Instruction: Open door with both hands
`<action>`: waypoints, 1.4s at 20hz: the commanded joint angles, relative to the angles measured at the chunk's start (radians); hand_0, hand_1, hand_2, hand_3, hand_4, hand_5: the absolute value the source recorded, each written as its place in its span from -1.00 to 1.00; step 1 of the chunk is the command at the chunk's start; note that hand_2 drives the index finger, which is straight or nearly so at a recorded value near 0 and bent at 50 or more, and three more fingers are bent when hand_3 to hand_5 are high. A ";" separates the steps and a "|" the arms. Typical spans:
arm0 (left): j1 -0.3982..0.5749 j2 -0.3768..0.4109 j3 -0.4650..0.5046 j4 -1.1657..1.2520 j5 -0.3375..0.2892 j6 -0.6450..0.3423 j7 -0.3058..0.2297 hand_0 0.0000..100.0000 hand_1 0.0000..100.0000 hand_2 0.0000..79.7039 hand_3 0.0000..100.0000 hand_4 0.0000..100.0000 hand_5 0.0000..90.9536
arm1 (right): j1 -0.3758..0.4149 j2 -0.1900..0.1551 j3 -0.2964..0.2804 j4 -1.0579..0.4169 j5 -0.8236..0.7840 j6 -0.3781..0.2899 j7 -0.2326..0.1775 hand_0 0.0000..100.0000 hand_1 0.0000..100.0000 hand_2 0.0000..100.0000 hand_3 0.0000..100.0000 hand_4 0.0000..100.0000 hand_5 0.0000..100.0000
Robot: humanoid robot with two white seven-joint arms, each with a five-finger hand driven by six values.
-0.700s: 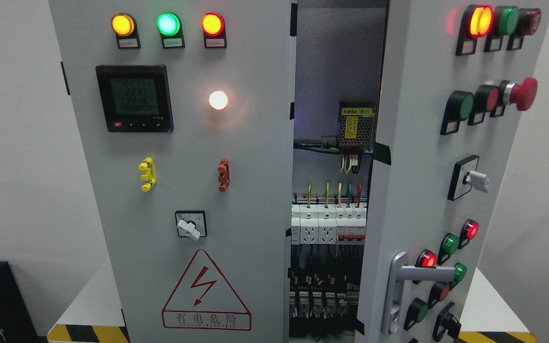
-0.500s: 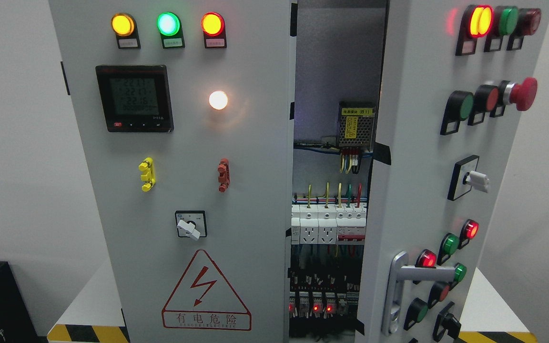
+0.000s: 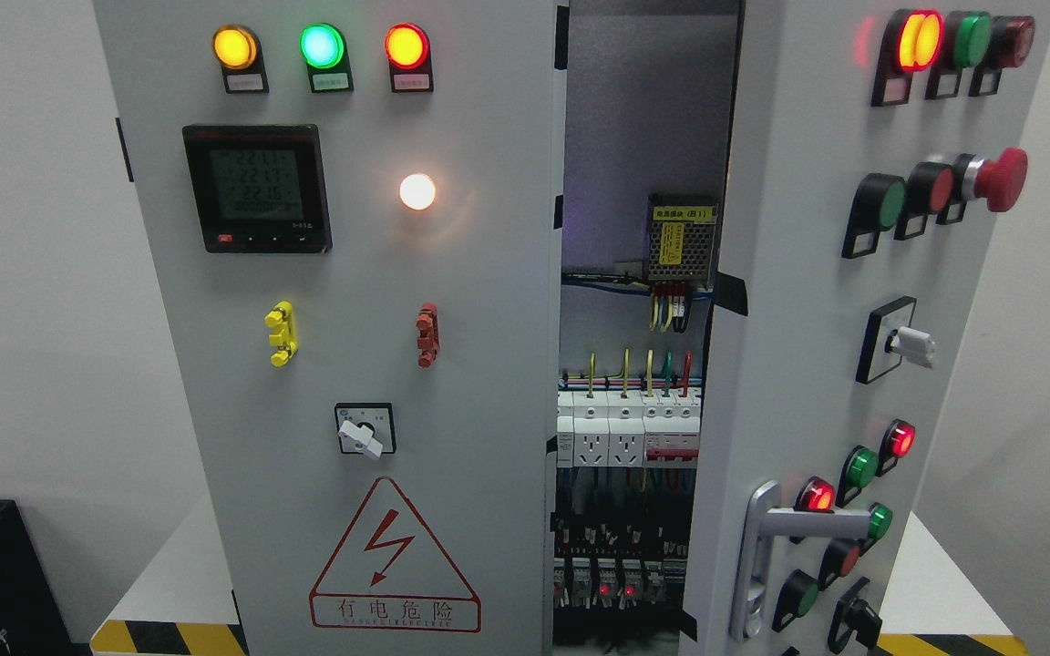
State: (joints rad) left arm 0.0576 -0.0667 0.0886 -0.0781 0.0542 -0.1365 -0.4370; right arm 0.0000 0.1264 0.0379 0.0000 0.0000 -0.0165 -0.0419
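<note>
Neither arm nor hand in frame.

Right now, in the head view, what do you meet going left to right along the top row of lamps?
Yellow lamp → green lamp → red lamp → open gap → lit red lamp on the right door.

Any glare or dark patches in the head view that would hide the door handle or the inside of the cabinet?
Head view: sharp and evenly lit; the silver handle on the right door shows clearly. The white lamp blooms on the left door. The cabinet's lower interior sits in shadow. No hand in view.
</note>
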 commanded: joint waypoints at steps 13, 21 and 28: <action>0.540 1.317 0.648 -1.365 1.411 0.044 -0.678 -1.00 -1.00 -1.00 -1.00 -1.00 -1.00 | -0.008 0.001 0.000 0.009 -0.009 0.000 0.000 -1.00 -1.00 -1.00 -1.00 -1.00 -1.00; -0.168 1.582 -0.122 -1.451 1.449 0.069 -0.717 -1.00 -1.00 -1.00 -1.00 -1.00 -1.00 | -0.008 -0.001 0.000 0.009 -0.011 0.000 0.000 -1.00 -1.00 -1.00 -1.00 -1.00 -1.00; -1.405 1.515 -1.420 -1.552 1.448 0.129 -0.707 -1.00 -1.00 -1.00 -1.00 -1.00 -1.00 | -0.008 -0.001 -0.001 0.009 -0.011 0.000 0.000 -1.00 -1.00 -1.00 -1.00 -1.00 -1.00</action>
State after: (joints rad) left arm -0.4879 1.2524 -0.1218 -1.3964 1.4717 -0.0222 -1.1556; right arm 0.0000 0.1265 0.0382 -0.0001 0.0000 -0.0165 -0.0419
